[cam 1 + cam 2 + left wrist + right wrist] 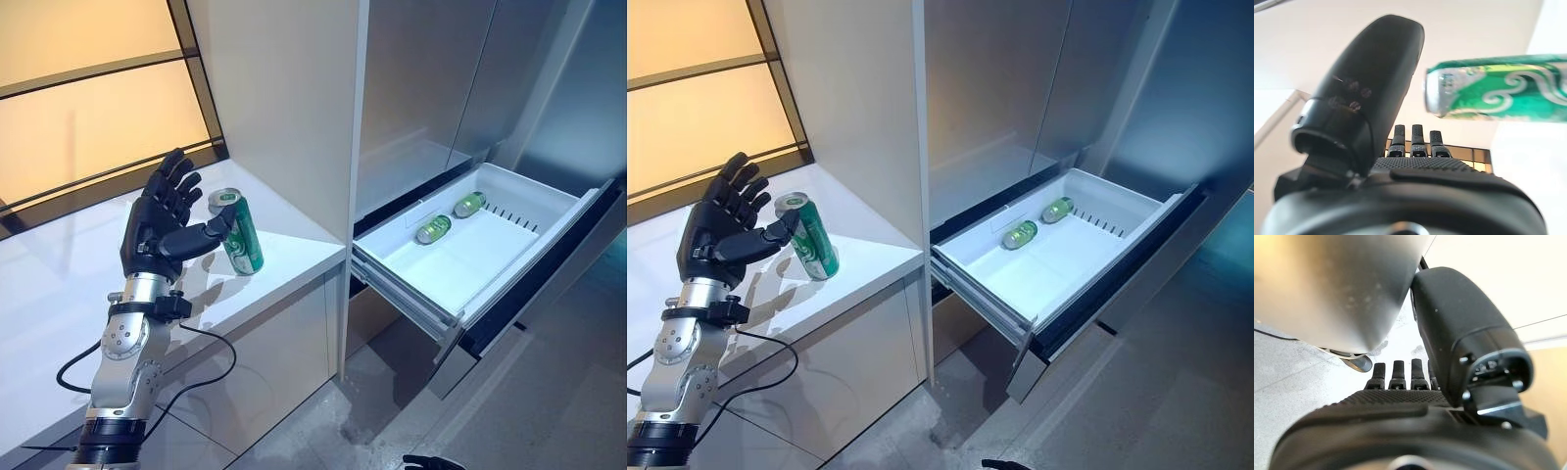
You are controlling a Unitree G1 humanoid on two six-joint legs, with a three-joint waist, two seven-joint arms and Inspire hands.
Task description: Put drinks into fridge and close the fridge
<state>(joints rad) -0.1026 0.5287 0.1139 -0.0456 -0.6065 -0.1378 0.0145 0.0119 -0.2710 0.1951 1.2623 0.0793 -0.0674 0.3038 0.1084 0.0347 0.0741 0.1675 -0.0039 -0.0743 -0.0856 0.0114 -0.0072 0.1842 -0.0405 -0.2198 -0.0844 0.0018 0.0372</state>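
A green can [242, 233] stands slightly tilted on the white counter [59, 284], near its right end. My left hand [162, 220] is open just left of the can, fingers straight and raised, thumb [1376, 83] pointing at the can's upper part. In the left wrist view the can [1498, 88] sits just past the thumb with a small gap. The fridge's lower drawer [470, 259] is pulled out, with green cans [433, 229] lying at its back. My right hand [1400, 401] is open, fingers straight, low beside a grey rounded surface over the floor.
A white cabinet wall [284, 98] rises right behind the can, between the counter and the fridge. The fridge's grey upper doors [421, 78] are shut. The drawer's dark front panel [549, 264] juts out over the grey floor [549, 392].
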